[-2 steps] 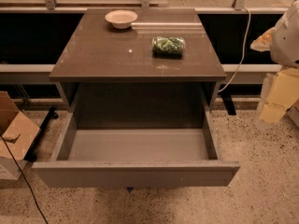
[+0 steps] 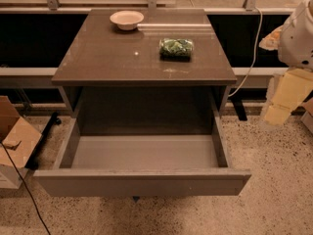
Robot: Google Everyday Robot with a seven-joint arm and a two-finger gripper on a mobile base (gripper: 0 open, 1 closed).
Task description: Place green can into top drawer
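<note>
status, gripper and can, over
Gripper far right, off the cabinet. Can on its side on cabinet top. Drawer open. Bowl back left, out of the way.

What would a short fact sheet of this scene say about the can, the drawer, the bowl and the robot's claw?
can: green, lying on its side on the cabinet top, right of middle
drawer: pulled open, can not in it
bowl: pale, at the back of the top, apart from the can
claw: far right, beside the cabinet, well away from the can
</note>
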